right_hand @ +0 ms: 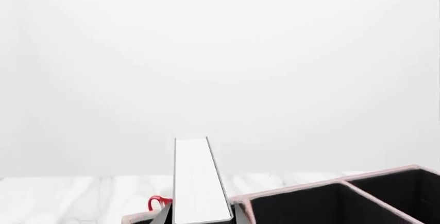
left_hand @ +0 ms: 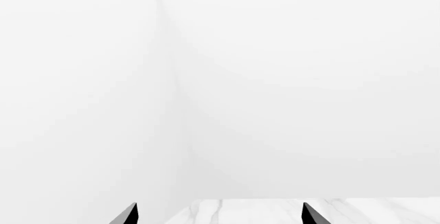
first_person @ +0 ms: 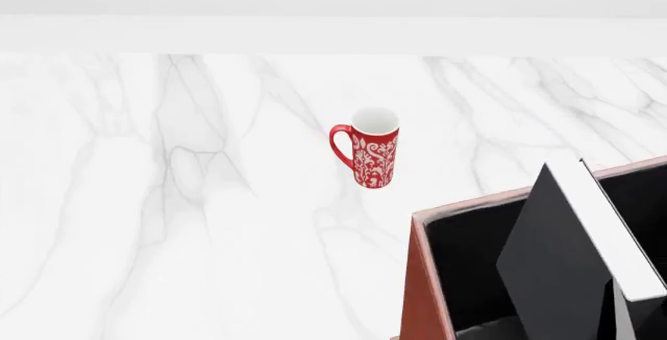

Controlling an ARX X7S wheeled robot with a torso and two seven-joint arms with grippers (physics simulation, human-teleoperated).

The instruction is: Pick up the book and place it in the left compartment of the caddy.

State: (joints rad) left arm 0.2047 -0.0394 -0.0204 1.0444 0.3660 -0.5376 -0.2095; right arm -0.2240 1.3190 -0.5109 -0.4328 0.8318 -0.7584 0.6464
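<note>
Caddy (first_person: 419, 277) cut by right and bottom edges in head view; base, far wall out of frame. Book (first_person: 558, 254) above caddy, over left compartment. Right claw (right_hand: 199, 218) nearly all below frame in right wrist view; book held between finger tips. Mug (right_hand: 158, 202) mostly hidden there, only handle showing. Left claw (left_hand: 220, 216): only finger tips visible. Worktop (first_person: 156, 199) edges cropped.

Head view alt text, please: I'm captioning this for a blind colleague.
A black book with white page edges is held above the open left compartment of a reddish-brown caddy at lower right. A red-and-white patterned mug stands apart on the white marble table.
</note>
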